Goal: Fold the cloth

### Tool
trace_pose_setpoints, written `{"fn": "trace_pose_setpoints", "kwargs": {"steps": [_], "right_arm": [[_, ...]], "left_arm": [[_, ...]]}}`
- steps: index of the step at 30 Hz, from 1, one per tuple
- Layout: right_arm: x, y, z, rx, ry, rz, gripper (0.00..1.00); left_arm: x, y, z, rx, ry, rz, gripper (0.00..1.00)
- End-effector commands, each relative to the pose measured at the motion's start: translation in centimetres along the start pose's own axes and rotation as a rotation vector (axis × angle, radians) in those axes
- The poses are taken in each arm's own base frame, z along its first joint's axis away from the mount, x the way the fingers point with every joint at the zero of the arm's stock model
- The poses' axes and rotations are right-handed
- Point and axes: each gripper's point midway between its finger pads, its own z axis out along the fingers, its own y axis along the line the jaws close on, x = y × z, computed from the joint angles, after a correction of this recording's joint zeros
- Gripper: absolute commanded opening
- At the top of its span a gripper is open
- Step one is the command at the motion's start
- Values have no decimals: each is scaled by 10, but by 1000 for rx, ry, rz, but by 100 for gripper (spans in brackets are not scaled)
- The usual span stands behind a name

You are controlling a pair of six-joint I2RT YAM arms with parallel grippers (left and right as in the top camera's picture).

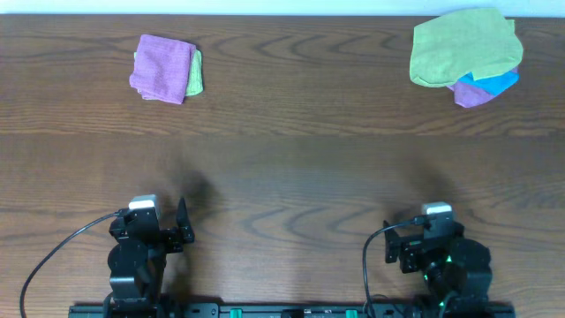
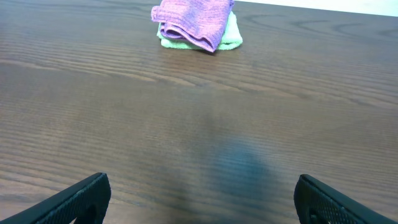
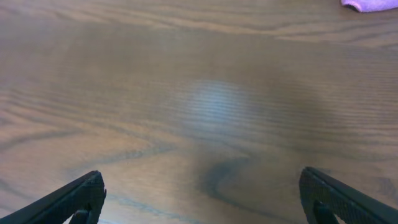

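Observation:
The light purple cloth point(image 1: 161, 68) lies folded into a small square at the far left of the table, on top of a folded lime-green cloth point(image 1: 195, 75). It also shows at the top of the left wrist view point(image 2: 194, 20). My left gripper point(image 1: 148, 221) is open and empty near the table's front edge, far from the cloth; its fingers frame bare wood point(image 2: 202, 186). My right gripper point(image 1: 433, 231) is open and empty at the front right point(image 3: 202, 180).
A pile at the far right holds a large lime-green cloth point(image 1: 463, 46), a blue cloth point(image 1: 499, 84) and a corner of another purple cloth point(image 1: 475, 94), also seen in the right wrist view point(image 3: 370, 5). The dark wood table point(image 1: 291, 159) spans the view.

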Motion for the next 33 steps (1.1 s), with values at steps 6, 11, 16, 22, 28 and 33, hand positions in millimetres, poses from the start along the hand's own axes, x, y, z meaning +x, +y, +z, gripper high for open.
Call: {"fn": "trace_pose_setpoints", "kwargs": {"steps": [6,11,16,22,28,33], "right_arm": [[16,-4,14,18,-11,-54,99],[16,-6,14,33,-9,-55,99],[16,-6,14,33,-11,-55,99],[16,-6,14,33,-11,-55,99],[16,-6,14,33,-11,-55,99],[16,-6,14,33,-11,-55,99]], "left_arm": [[5,4,2,-22,7,18,95],[5,4,2,-22,7,18,95],[5,4,2,-22,7,18,95],[5,4,2,-22,7,18,95],[5,4,2,-22,7,18,95],[5,4,2,-22,7,18,95]]}}
